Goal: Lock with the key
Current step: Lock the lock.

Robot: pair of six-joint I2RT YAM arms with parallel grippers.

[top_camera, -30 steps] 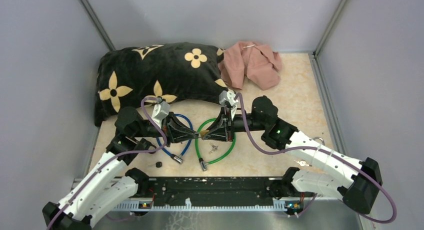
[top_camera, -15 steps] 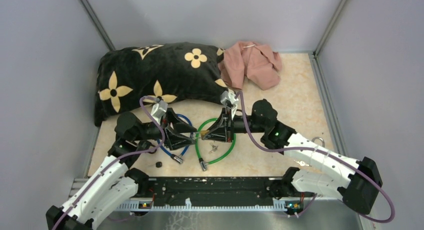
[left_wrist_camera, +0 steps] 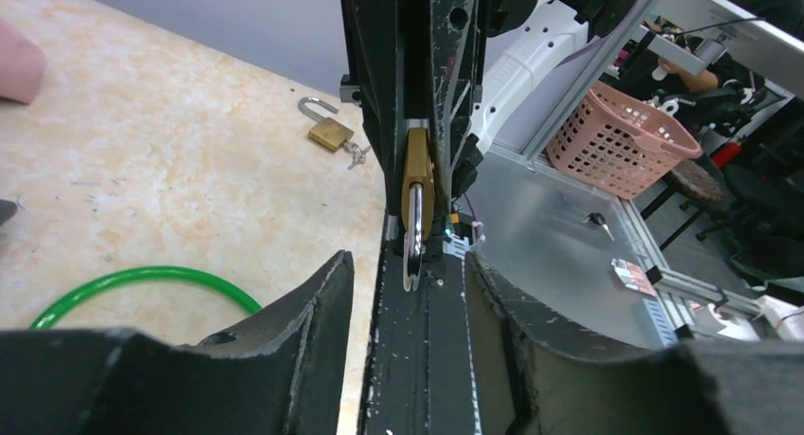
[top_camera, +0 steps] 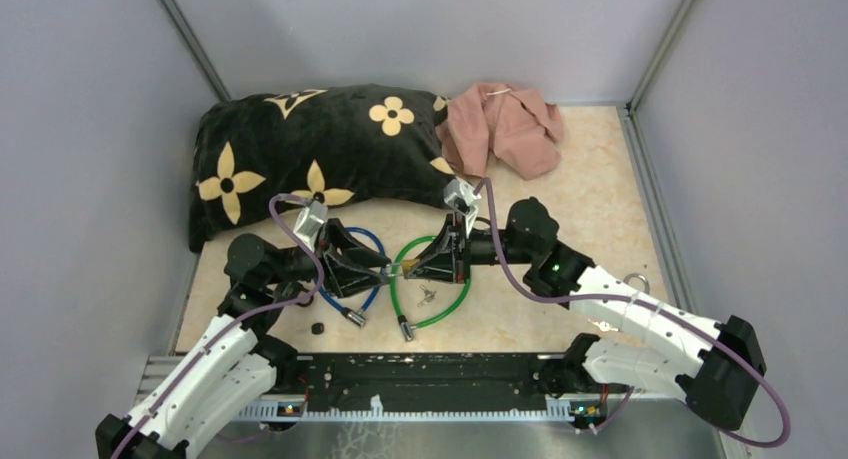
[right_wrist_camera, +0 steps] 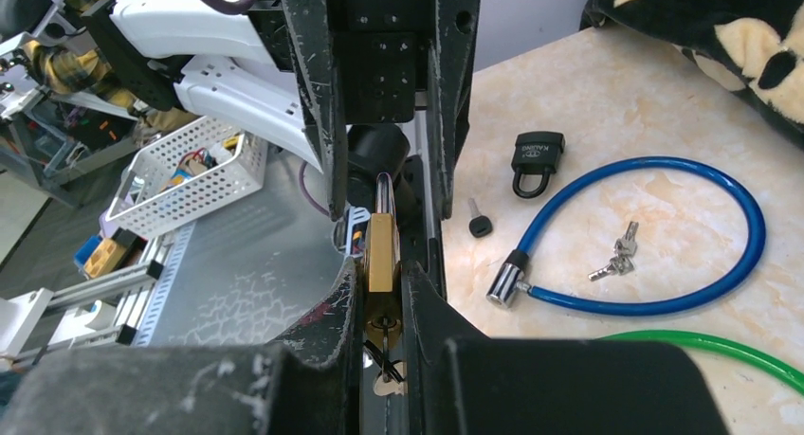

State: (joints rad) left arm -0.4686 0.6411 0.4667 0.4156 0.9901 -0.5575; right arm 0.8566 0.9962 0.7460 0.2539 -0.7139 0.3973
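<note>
A brass padlock (right_wrist_camera: pixel 382 250) is held off the table, with my right gripper (right_wrist_camera: pixel 382 269) shut on its body. A key (right_wrist_camera: pixel 381 338) sits in its keyhole, between my right fingers. The silver shackle (left_wrist_camera: pixel 413 247) points at my left gripper (left_wrist_camera: pixel 408 261), which stands open just short of it, fingers (left_wrist_camera: pixel 318 321) on either side and touching nothing. In the top view the two grippers face each other, left gripper (top_camera: pixel 376 272) and right gripper (top_camera: pixel 408 269), with the padlock (top_camera: pixel 404 269) between them. It is seen edge-on, so whether the shackle is closed does not show.
A blue cable lock (right_wrist_camera: pixel 664 304) with keys (right_wrist_camera: pixel 616 255) and a green cable lock (top_camera: pixel 440 314) lie under the grippers. A black padlock (right_wrist_camera: pixel 537 160) and black key (right_wrist_camera: pixel 479 223) lie near. A second brass padlock (left_wrist_camera: pixel 327 132) lies right. A black pillow (top_camera: pixel 310 149) and pink cloth (top_camera: pixel 505 129) lie behind.
My left gripper has opened, let go of the padlock's shackle end and drawn back a little to the left. The right gripper keeps its hold and has barely moved.
</note>
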